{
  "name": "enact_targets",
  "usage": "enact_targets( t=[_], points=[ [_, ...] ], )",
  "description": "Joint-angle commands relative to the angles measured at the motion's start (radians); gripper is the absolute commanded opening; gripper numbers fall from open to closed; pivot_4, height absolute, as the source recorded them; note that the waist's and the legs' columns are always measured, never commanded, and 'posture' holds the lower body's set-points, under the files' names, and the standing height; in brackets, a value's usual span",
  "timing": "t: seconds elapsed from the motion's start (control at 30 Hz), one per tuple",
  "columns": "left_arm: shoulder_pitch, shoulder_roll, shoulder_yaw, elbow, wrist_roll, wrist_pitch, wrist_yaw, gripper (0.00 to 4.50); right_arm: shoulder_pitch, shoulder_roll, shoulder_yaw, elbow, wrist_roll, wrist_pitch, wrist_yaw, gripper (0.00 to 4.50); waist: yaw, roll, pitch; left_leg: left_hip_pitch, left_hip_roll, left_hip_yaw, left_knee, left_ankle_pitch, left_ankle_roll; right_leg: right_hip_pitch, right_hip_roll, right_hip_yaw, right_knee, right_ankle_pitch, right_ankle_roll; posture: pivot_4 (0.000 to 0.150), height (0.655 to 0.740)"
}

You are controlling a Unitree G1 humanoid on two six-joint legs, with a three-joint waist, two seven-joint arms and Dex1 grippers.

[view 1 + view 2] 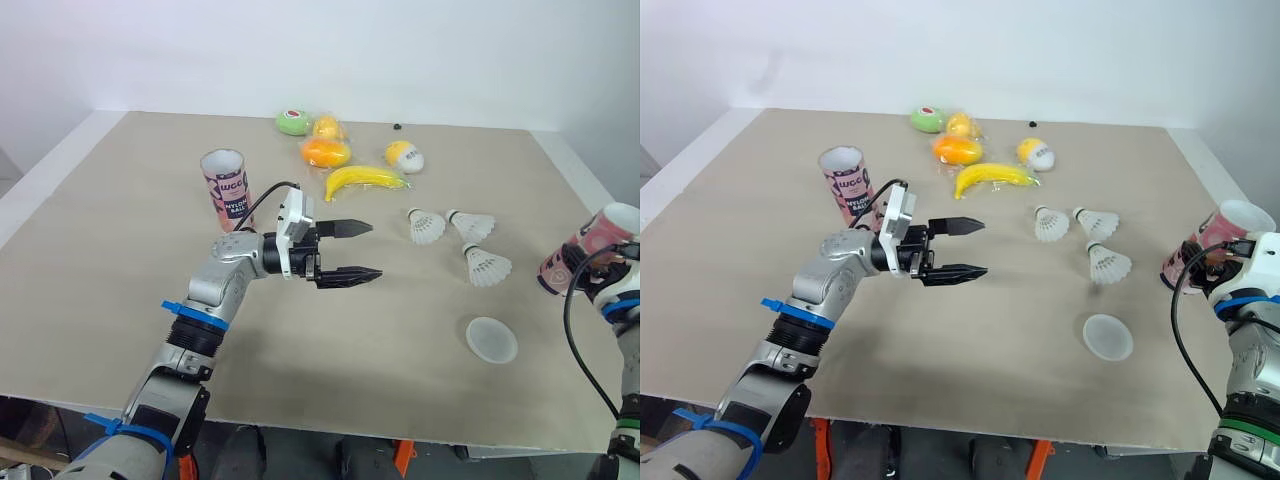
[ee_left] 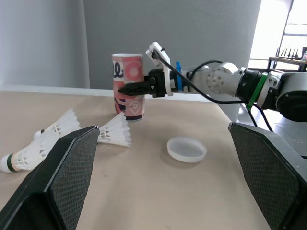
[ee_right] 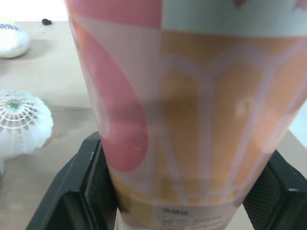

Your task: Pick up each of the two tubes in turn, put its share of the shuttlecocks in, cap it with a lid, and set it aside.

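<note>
A pink patterned tube (image 1: 592, 243) is at the table's right edge, with my right gripper (image 3: 178, 194) opening around its lower half; whether its base touches the table I cannot tell. A second pink tube (image 1: 225, 187) stands upright and open-topped at the back left. Three white shuttlecocks (image 1: 427, 226) (image 1: 470, 224) (image 1: 487, 266) lie together right of centre. One translucent lid (image 1: 491, 339) lies flat nearer the front edge. My left gripper (image 1: 375, 250) hovers open over the table's middle, empty, pointing towards the shuttlecocks.
A banana (image 1: 362, 180), an orange (image 1: 325, 152), a green fruit (image 1: 294, 122) and a yellow-white toy (image 1: 404, 157) are grouped at the back centre. The table's right edge (image 1: 585, 180) runs close to the tube at my right gripper.
</note>
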Motion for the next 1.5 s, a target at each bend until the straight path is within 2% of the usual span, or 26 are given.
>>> enact_targets(
  t=[0.03,0.37,0.67,0.77,0.93,1.13,1.27,1.4,1.5],
  points=[
    [-0.001,0.010,0.024,-0.053,-0.018,0.008,0.007,4.50,0.026,-0.001,0.009,-0.012,0.013,0.020,0.021,4.44,0.000,0.000,0.000,0.000,0.000,-0.001,0.000,0.000,0.000,0.001,0.000,0.000,-0.001,0.000,0.000,0.150,0.7179],
    [-0.003,0.009,0.023,-0.061,-0.031,0.024,0.014,4.50,0.075,-0.013,0.009,-0.053,0.053,0.083,0.066,4.44,-0.004,0.001,0.000,0.001,0.000,0.000,-0.001,0.000,0.000,0.004,0.000,0.000,-0.007,0.001,0.002,0.150,0.7179],
    [0.000,0.020,0.024,-0.067,-0.043,0.039,0.006,4.50,0.206,-0.042,0.016,-0.151,0.050,0.196,0.098,4.44,-0.004,0.002,0.000,0.001,0.000,0.000,-0.002,-0.001,0.001,0.004,0.000,0.000,-0.009,0.001,0.003,0.150,0.7179],
    [0.023,0.045,0.022,-0.096,-0.046,0.054,0.002,4.50,0.276,-0.061,0.009,-0.241,0.072,0.253,0.138,4.44,-0.004,0.002,-0.001,0.001,0.000,0.000,-0.002,-0.001,0.001,0.004,0.000,0.000,-0.009,0.000,0.006,0.150,0.7179],
    [0.150,0.137,0.074,-0.223,-0.085,0.166,0.073,4.50,0.420,-0.096,-0.062,-0.625,0.271,0.370,0.302,4.44,-0.012,0.009,-0.001,0.001,0.000,0.000,-0.003,-0.001,0.001,0.005,0.000,0.000,-0.009,-0.001,0.005,0.150,0.7179],
    [0.386,0.223,0.175,-0.363,-0.086,0.242,0.238,4.50,0.439,-0.116,-0.064,-0.966,0.502,0.426,0.396,4.44,-0.013,0.008,0.001,0.003,0.002,-0.001,-0.003,-0.001,0.001,0.007,0.001,-0.001,-0.009,-0.001,0.006,0.150,0.7179],
    [0.514,0.222,0.264,-0.386,-0.042,0.183,0.391,4.50,0.285,-0.078,0.098,-1.047,0.580,0.429,0.346,4.44,-0.012,0.001,0.004,0.003,0.003,-0.001,-0.001,0.000,0.001,0.007,-0.001,-0.002,-0.010,-0.001,0.002,0.150,0.7179],
    [0.506,0.180,0.315,-0.295,0.011,0.100,0.529,4.50,0.151,-0.002,0.298,-1.012,0.482,0.405,0.278,4.44,-0.004,-0.005,0.005,0.002,0.002,0.000,-0.001,0.002,0.003,0.004,-0.003,-0.004,-0.012,0.003,0.001,0.150,0.7179],
    [0.452,0.164,0.330,-0.206,0.041,0.045,0.578,4.50,0.105,0.046,0.426,-0.975,0.391,0.375,0.258,4.44,0.002,-0.007,0.005,0.002,0.001,0.001,-0.001,0.002,0.003,0.003,-0.005,-0.005,-0.013,0.003,0.001,0.150,0.7179]
  ],
)
